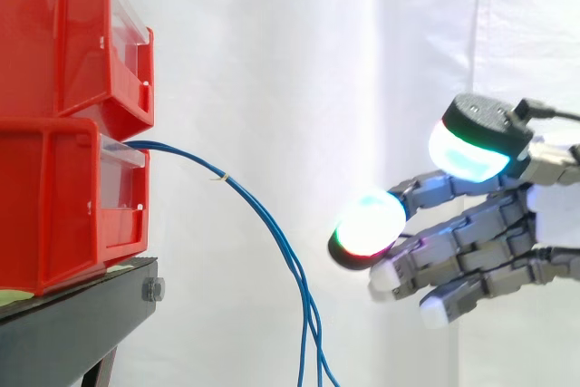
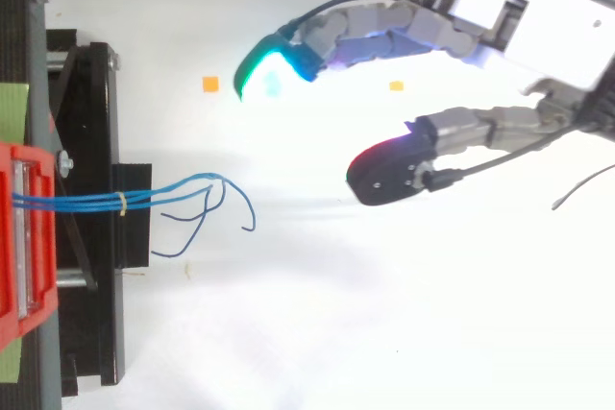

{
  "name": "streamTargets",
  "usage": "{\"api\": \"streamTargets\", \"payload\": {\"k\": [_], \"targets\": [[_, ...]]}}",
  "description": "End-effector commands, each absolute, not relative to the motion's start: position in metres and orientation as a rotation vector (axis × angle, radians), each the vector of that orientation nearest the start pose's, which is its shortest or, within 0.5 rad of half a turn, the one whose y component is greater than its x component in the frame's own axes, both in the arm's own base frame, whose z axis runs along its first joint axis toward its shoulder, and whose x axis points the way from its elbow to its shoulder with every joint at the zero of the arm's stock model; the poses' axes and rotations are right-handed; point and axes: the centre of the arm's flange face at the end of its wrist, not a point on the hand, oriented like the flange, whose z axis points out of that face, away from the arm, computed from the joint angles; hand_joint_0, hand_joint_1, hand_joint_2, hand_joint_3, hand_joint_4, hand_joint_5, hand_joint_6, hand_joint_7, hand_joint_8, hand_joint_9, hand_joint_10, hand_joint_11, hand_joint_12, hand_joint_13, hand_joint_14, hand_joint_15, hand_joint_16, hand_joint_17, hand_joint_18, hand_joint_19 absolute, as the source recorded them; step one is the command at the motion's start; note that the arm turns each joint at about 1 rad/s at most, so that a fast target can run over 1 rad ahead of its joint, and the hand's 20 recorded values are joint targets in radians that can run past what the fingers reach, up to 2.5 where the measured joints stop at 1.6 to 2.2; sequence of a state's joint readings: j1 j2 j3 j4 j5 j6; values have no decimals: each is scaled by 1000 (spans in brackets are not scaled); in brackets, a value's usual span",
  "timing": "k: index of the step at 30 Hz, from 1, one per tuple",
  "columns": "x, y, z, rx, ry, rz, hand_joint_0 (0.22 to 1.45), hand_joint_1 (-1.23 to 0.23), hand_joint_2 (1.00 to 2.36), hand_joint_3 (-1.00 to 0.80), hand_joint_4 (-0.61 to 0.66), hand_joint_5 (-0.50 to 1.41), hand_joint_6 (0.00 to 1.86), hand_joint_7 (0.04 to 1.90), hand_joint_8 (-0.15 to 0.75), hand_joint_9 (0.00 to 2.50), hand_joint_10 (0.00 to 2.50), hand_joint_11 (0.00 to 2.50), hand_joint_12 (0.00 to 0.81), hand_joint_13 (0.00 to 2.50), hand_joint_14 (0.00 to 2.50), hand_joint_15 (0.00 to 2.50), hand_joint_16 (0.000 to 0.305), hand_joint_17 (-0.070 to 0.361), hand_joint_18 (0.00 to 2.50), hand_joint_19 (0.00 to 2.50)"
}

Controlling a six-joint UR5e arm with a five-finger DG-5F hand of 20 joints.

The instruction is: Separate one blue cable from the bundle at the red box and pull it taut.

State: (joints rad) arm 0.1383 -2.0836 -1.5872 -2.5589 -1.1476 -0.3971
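Hand state: the hand [image 1: 485,228] is wide open. Its fingers are extended and spread, and nothing is held between them. It touches none of the cables.

Hand position: in the side view the hand enters from the right, with its fingers directed toward the bins. The pads [image 1: 370,222] glow white, cyan, green and red.

Cables: the blue cables [image 2: 86,201] lie ahead of the fingertips, separated from them by a clear gap. They exit the front of the lower bin [image 1: 54,197], on the far side of the gap from the hand. A pale tie [image 2: 123,202] binds them together just outside the bin. Past the tie, on the hand's side, the cables fan out and hang slack. In the side view they curve downward and pass below the level of the nearest pad. In the top view their loose ends curl apart from one another, short of the fingertips.

Surroundings: the upper bin [image 1: 54,33] is stacked on the lower bin. Both rest on the black stand [image 1: 72,324], opposite the hand. Two orange markers [image 2: 210,84] lie on the white surface under the hand. The white curtain [image 1: 272,43] forms the backdrop.
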Motion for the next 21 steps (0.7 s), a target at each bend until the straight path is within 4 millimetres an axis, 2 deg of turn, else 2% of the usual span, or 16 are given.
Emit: {"api": "streamTargets", "payload": {"k": [1, 21], "targets": [[671, -83, 233, 1062, 1141, 759, 584, -546, 1004, -454, 257, -203, 502, 718, 302, 537, 13, 395, 353, 329, 6, 175, 58, 131, 376, 500], [673, -82, 236, 1056, 1141, 765, 584, -545, 1004, -455, 260, -202, 502, 715, 304, 546, 11, 394, 353, 337, 6, 177, 58, 131, 384, 499]]}}
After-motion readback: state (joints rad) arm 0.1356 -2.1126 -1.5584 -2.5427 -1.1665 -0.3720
